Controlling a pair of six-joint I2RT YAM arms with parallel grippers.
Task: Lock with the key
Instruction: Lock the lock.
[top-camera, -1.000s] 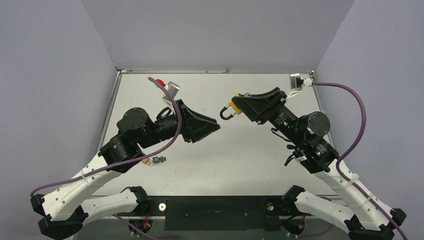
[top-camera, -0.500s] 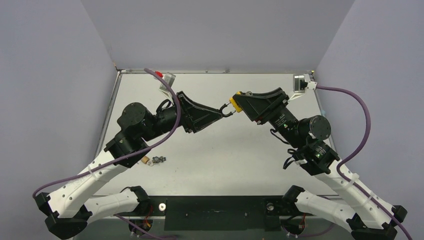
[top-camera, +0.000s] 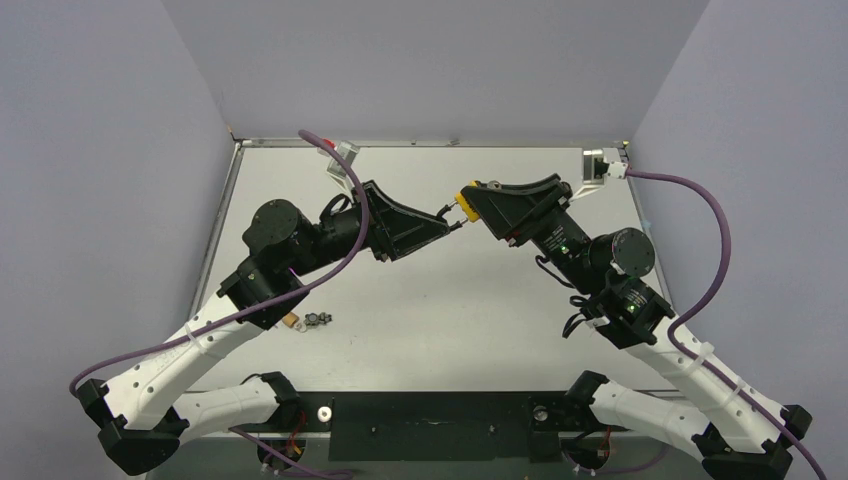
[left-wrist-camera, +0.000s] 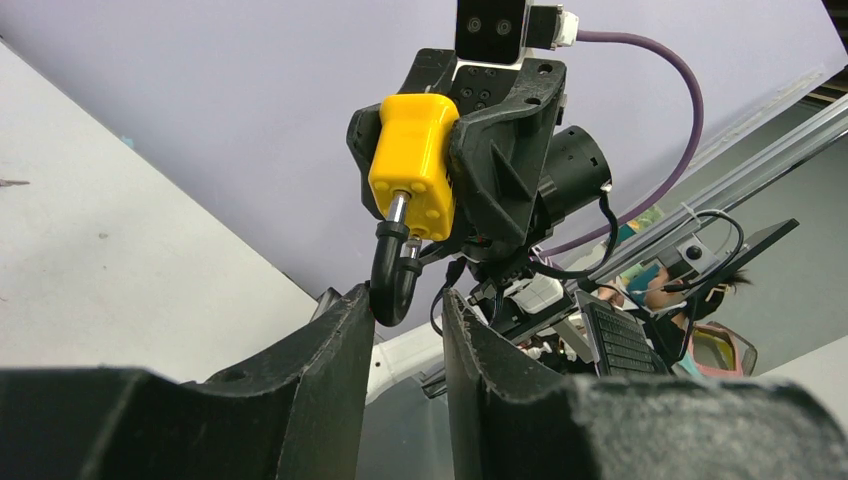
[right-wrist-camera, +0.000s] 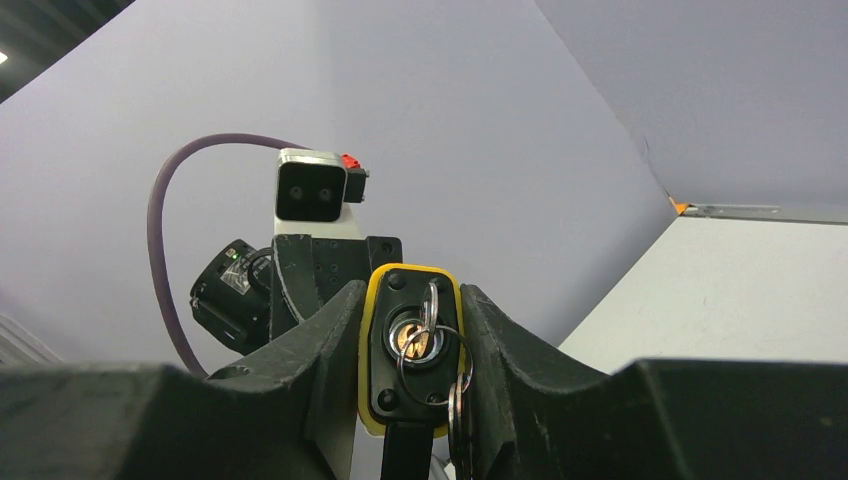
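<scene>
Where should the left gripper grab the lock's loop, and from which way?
Grab the curved end of the loop, coming straight on from its tip. The right gripper clamps the yellow lock by its body, so only the loop sticks out free. It points at the left gripper, whose fingers sit either side of it.

The padlock (left-wrist-camera: 415, 165) is cased in smooth yellow plastic with a slight sheen, and its keyway face (right-wrist-camera: 412, 345) is set in matt black. The shackle (left-wrist-camera: 388, 285) is coated in glossy black, with bare bright metal left showing at its shanks. The key rings (right-wrist-camera: 432, 310) are made of thin polished metal. The fingers (left-wrist-camera: 310, 400) are formed of matt black plastic with a rough, grainy surface. The counter (top-camera: 480, 320) is finished in matt white. The cable (left-wrist-camera: 610, 38) is sheathed in smooth purple plastic.
</scene>
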